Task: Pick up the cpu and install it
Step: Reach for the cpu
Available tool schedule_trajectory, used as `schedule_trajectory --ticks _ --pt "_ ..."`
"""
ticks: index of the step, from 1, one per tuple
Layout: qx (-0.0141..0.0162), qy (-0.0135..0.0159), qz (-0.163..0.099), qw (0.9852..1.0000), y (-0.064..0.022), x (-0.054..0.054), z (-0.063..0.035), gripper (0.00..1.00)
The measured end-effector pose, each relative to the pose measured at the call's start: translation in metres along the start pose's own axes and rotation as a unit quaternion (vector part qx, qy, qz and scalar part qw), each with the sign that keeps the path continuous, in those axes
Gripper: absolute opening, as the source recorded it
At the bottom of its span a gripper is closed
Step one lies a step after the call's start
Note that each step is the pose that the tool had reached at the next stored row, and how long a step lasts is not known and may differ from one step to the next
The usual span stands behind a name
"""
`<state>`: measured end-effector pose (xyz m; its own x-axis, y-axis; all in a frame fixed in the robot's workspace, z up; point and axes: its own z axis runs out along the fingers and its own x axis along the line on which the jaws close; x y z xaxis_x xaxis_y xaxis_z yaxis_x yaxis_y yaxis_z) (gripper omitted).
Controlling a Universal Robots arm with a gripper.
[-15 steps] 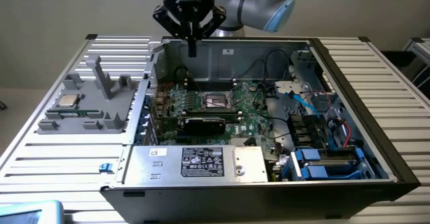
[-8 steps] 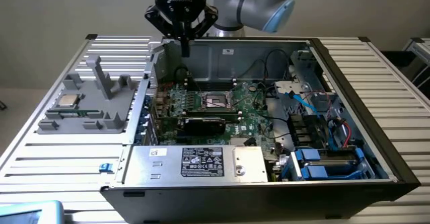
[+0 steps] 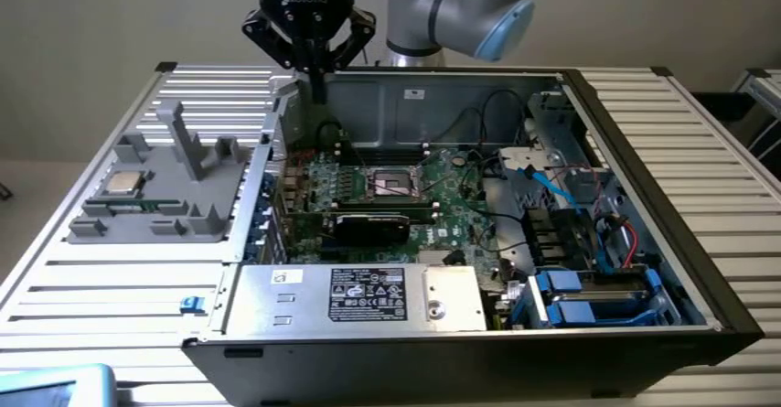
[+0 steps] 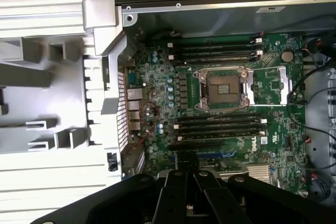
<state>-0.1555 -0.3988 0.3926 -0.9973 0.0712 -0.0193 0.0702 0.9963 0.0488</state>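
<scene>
The cpu (image 3: 123, 184), a small silver square chip, lies in a recess of the grey plastic fixture (image 3: 159, 197) at the exterior view's left. My gripper (image 3: 315, 94) hangs high over the left part of the motherboard in the open computer case (image 3: 464, 334), fingers together and holding nothing. It is well above the cpu and off toward the exterior view's right of it. The dark cpu socket (image 3: 397, 183) with its metal frame sits open in the middle of the green motherboard. In the wrist view the socket (image 4: 220, 88) lies beyond the shut gripper (image 4: 187, 163).
The case holds black memory slots (image 4: 218, 51), a black card (image 3: 372, 226), a silver power supply box (image 3: 354, 295), cables and blue drive brackets (image 3: 586, 297). Tall grey posts (image 3: 183, 137) rise from the fixture. The ribbed metal table (image 3: 683, 151) extends on both sides.
</scene>
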Motion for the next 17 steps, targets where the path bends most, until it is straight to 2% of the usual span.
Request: schedule_trajectory --ticks 17 --pt "0.0 0.0 0.0 1.0 -0.0039 0.056 -0.0013 0.11"
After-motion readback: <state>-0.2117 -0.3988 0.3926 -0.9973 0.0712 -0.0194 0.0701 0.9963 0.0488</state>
